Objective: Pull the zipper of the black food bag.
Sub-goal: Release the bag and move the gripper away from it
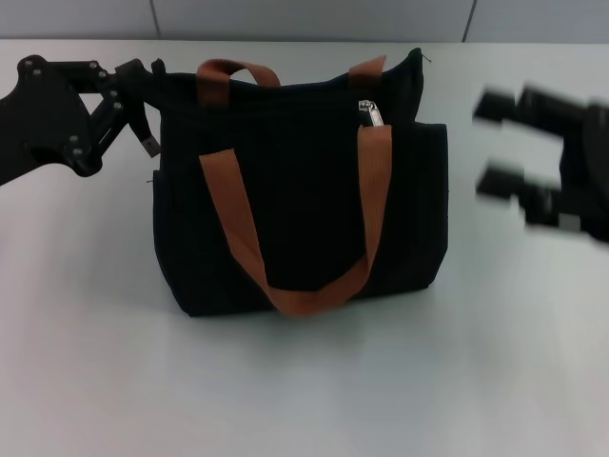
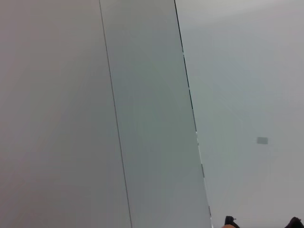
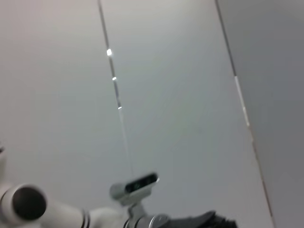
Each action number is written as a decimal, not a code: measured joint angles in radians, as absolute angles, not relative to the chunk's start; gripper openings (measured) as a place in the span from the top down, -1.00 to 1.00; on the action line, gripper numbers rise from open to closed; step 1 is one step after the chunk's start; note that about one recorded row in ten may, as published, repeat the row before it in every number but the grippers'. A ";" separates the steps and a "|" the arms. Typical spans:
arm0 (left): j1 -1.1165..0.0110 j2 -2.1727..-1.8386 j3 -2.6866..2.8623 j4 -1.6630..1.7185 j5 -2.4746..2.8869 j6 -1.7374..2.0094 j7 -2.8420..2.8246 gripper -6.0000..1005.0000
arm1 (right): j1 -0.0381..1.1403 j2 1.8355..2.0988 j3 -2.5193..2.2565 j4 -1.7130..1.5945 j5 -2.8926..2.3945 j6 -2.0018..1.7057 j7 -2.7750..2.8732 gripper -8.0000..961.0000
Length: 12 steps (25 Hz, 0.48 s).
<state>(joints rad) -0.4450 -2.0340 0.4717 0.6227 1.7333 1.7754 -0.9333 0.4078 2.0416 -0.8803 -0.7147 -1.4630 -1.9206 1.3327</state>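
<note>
The black food bag [image 1: 304,200] stands upright mid-table in the head view, with two rust-orange strap handles [image 1: 238,228]. The silver zipper pull [image 1: 371,112] sits on the top edge near the bag's right end. My left gripper [image 1: 150,105] is at the bag's upper left corner, nearly closed, with the corner pinched between its fingers. My right gripper [image 1: 485,143] is open and blurred, apart from the bag to its right, level with its upper half. Only the left wrist view shows a bit of the bag, at its bottom edge.
The white table [image 1: 304,381] spreads in front of the bag and to both sides. Grey wall panels [image 2: 142,114] almost fill the left wrist view. The right wrist view shows wall panels and a white robot part [image 3: 28,204].
</note>
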 joint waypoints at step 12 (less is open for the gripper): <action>-0.422 -2.026 0.484 0.614 1.739 1.769 -0.973 0.89 | 0.386 2.059 -0.874 -0.472 -1.837 -1.856 0.902 -0.58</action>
<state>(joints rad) -0.4216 -2.0265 0.4838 0.6135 1.7392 1.7690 -0.9728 0.3861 2.0587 -0.8745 -0.4715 -1.8366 -1.8558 0.9024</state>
